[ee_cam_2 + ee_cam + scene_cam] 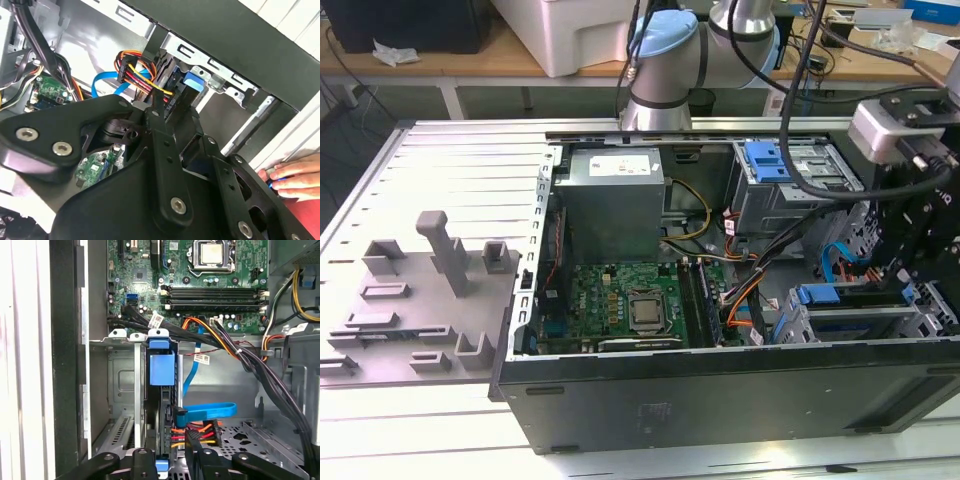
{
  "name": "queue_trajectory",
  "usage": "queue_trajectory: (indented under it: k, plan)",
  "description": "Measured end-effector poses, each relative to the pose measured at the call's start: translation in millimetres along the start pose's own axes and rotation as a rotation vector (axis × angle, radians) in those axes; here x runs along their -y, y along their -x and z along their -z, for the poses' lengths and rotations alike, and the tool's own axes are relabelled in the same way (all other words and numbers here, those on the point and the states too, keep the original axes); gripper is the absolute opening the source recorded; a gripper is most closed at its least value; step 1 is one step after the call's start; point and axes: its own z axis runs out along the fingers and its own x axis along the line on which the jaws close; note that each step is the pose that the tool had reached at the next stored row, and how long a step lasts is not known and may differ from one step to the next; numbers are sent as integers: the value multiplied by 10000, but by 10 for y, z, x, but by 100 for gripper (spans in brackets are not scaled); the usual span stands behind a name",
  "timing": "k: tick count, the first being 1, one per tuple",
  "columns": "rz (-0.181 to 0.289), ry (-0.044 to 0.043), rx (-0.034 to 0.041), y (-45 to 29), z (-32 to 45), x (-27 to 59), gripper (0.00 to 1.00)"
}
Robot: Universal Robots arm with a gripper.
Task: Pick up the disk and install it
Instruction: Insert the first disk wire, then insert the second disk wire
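- My pincer [165, 462] hangs over the drive cage [122, 390]; its jaws stand partly open.
- The disk [161, 367] sits upright in the cage, blue carrier showing.
- A hand [292, 175] rests near the case.

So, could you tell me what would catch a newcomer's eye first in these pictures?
Probably the open computer case, lying on its side with the green motherboard bare in the middle. Next, the black gripper reaches down over the drive cage at the exterior view's right, where the disk stands on edge in its bright blue carrier. A person's hand also rests just outside the case in the second wrist view.
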Motion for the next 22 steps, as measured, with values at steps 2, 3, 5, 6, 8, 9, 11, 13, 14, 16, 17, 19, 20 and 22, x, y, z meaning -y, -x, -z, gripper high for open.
queue_trajectory:
  k: [2,3,5,6,8,9,11,13,14,16,17,19,20,22]
  plan:
    - [0,0,0,5,45,2,36]
    - [0,0,-3,10,90,3,36]
    - [0,0,-14,21,167,5,36]
    - [0,0,-18,25,190,6,36]
    - [1,0,-28,34,244,7,36]
    - [2,-1,-33,37,264,8,36]
    - [1,-2,-40,44,286,-5,36]
    - [2,-13,-54,53,297,-38,36]
    - [2,-19,-59,58,300,-58,36]
    - [2,-25,-85,70,303,-86,36]
    - [4,-26,-97,72,302,-86,36]
    - [3,-26,-97,75,302,-86,36]
    - [3,-26,-96,79,302,-86,36]
    - [3,-26,-97,80,302,-86,36]
